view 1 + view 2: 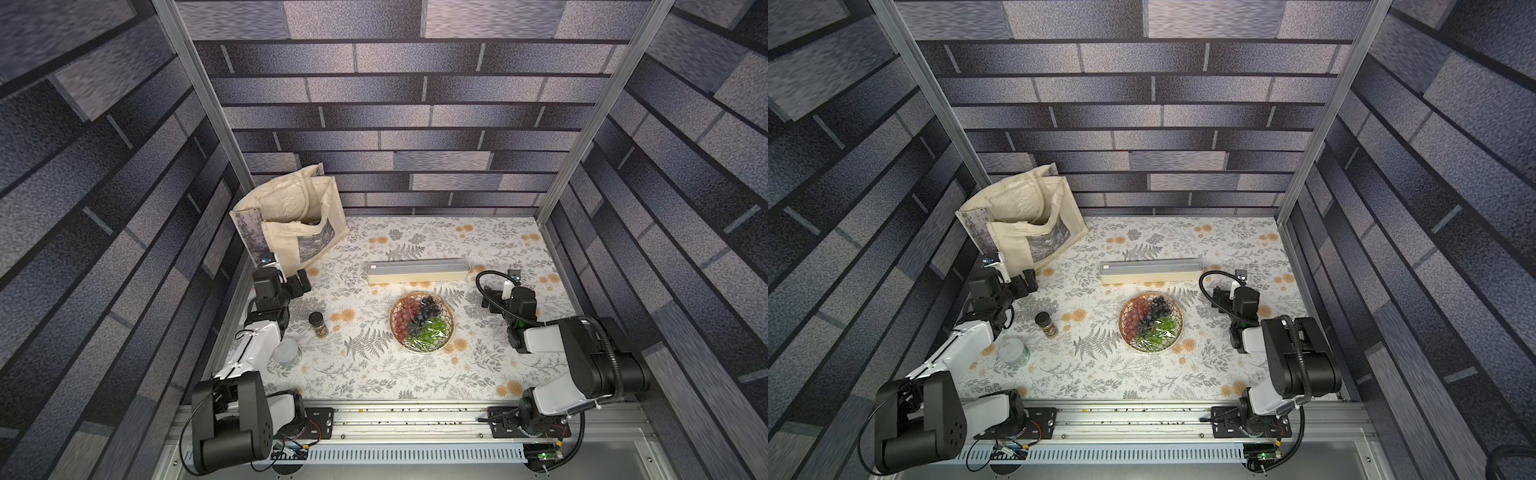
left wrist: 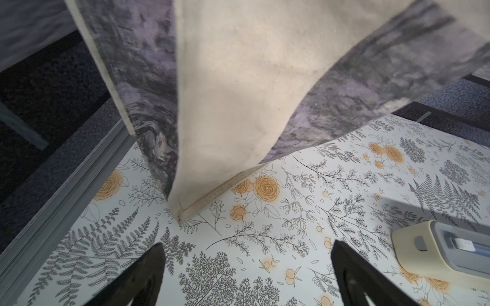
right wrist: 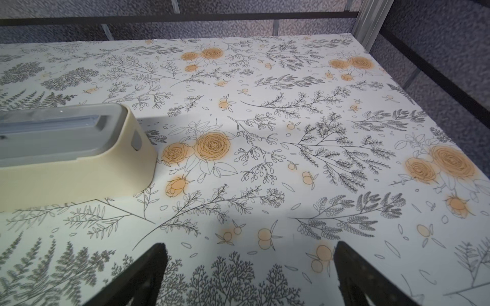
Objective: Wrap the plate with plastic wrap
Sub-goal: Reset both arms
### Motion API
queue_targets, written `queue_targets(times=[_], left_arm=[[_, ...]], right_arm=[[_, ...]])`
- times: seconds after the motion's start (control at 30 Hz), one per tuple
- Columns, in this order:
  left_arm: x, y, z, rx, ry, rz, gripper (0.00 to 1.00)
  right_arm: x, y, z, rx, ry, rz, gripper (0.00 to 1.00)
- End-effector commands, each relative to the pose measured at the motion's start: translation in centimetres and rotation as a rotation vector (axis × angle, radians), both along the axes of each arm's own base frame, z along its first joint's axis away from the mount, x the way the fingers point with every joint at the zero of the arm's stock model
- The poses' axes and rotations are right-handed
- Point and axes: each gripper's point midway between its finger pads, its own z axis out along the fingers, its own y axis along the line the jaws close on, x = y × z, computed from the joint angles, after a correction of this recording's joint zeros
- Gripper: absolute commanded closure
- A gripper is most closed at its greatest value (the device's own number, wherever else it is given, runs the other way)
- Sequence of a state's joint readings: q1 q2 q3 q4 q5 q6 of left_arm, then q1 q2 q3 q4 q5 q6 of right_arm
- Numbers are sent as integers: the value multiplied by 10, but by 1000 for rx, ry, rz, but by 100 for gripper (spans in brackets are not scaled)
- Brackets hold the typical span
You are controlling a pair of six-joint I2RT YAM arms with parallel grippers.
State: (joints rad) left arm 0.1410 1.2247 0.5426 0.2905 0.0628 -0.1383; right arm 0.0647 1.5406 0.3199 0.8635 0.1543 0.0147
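**A:** Where is the plate sitting?

**B:** The plate (image 1: 421, 322) (image 1: 1151, 322) is resting near the middle of the table (image 1: 478, 365), showing in both top views; red, dark purple and green grapes are lying on it; glossy plastic wrap (image 1: 430, 334) is glinting over the green ones.

**A:** And the dispenser box?

**B:** The dispenser box (image 1: 417, 271) (image 1: 1151, 270) is lying crosswise behind the plate, toward the back wall and apart from the rim; one end is showing in each wrist view (image 2: 445, 251) (image 3: 66, 153).

**A:** What is the left gripper doing?

**B:** The left gripper (image 2: 246, 243) (image 1: 303, 282) is pointing at the bottom corner of the tote bag (image 2: 238, 92) (image 1: 291, 216); its fingers are standing spread wide, gripping nothing; only patterned table is showing between them.

**A:** The right gripper?

**B:** The right gripper (image 3: 249, 243) (image 1: 488, 291) is facing the back of the table, near the box's right end and not touching it; its fingers are likewise standing wide apart with nothing between.

**A:** Anything else lying about?

**B:** A dark-lidded jar (image 1: 318, 324) is standing beside the left arm, well apart from the plate; a clear jar (image 1: 286, 353) is sitting just nearer the front edge.
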Motion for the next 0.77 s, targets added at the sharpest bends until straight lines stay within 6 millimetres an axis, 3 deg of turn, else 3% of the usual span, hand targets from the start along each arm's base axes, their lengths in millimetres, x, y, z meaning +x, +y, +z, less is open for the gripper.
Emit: queue_targets(times=[0.0,0.3,0.73], left_arm=[[13,-9,-6,125,-81,-28,0],[20,-23,-47,138,-140,-87,0],[25,-13,-51,81,-92,-72,0]], right_arm=[[19,1,27,1,-87,12,0],[17,0,28,-2,-92,13,0],[18,3,28,-3,-90,24,0]])
